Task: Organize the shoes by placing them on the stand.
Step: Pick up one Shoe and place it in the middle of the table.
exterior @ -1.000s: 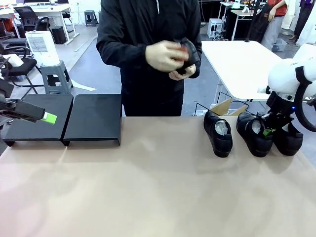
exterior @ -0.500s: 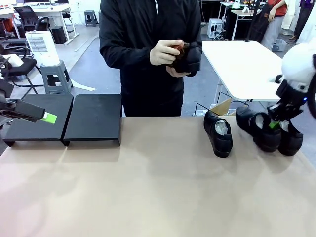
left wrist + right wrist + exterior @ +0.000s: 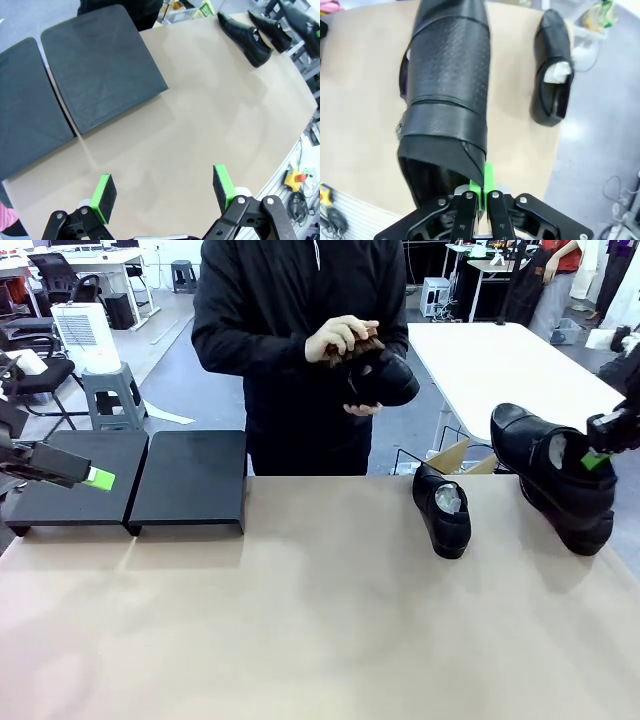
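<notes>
One shoe (image 3: 545, 480) pinched at its collar by the closed right gripper (image 3: 600, 455), lifted above the table (image 3: 300, 620), second shoe (image 3: 442, 508) resting to that gripper's left, left gripper (image 3: 165, 192) empty with jaws wide apart, stand (image 3: 100, 70) just ahead of it.

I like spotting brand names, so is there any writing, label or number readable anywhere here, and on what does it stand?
No text can be read.
The shoes and stand show no print.
A green packet beyond the table may carry print, but it is too blurred to read.
</notes>
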`<state>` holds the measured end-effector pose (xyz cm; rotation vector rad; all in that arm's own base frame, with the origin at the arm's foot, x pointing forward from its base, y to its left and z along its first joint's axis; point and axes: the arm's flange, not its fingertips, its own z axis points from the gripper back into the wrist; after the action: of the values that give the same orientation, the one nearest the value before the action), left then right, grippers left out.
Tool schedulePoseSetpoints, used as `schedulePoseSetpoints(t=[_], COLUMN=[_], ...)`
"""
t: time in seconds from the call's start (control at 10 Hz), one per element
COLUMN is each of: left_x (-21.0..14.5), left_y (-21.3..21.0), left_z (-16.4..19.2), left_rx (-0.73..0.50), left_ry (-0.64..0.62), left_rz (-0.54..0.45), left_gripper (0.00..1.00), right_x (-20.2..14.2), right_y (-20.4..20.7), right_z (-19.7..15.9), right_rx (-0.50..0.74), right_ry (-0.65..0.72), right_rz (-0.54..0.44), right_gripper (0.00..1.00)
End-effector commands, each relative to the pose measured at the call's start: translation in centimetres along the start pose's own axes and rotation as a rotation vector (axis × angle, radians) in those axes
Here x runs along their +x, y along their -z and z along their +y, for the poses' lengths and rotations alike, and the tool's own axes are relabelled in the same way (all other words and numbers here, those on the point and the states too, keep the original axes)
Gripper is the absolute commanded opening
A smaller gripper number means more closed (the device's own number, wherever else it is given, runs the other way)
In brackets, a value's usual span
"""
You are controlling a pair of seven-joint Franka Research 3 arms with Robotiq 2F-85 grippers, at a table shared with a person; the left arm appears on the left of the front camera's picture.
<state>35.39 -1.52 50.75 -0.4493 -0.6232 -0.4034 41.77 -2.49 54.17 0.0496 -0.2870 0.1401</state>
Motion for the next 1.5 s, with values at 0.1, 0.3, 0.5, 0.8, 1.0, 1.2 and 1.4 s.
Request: schedulePoseSetpoints(t=[0.1, 0.3, 0.5, 0.8, 1.0, 1.2, 1.4], left_x=[0.0, 0.0, 0.0, 0.0, 0.0, 0.0, 0.0], left_y=[-0.1, -0.1, -0.1, -0.1, -0.1, -0.1, -0.1], left_z=[0.1, 0.1, 0.1, 0.1, 0.1, 0.1, 0.1], left_rx=[-0.013, -0.013, -0.013, -0.013, -0.013, -0.013, -0.013], left_ry=[0.011, 0.011, 0.011, 0.011, 0.011, 0.011, 0.011], left_rz=[-0.003, -0.003, -0.003, -0.003, -0.003, -0.003, -0.003], left_gripper=[1.0, 1.0, 1.0, 1.0, 1.0, 1.0, 1.0], right_x=[1.9, -1.1, -3.2, -5.0, -5.1, -5.1, -6.5], right_y=[1.7, -0.3, -2.5, -0.6, -2.1, -2.1, 1.8], right_z=[-0.7, 1.5, 7.8, 17.1, 15.1, 15.1, 20.3], right_rx=[0.033, 0.036, 0.148, 0.271, 0.233, 0.233, 0.253], right_ry=[0.013, -0.024, 0.005, -0.015, -0.046, -0.046, -0.004], right_rz=[0.021, 0.045, -0.014, 0.08, 0.057, 0.057, 0.153], right_gripper=[0.0, 0.0, 0.0, 0.0, 0.0, 0.0, 0.0])
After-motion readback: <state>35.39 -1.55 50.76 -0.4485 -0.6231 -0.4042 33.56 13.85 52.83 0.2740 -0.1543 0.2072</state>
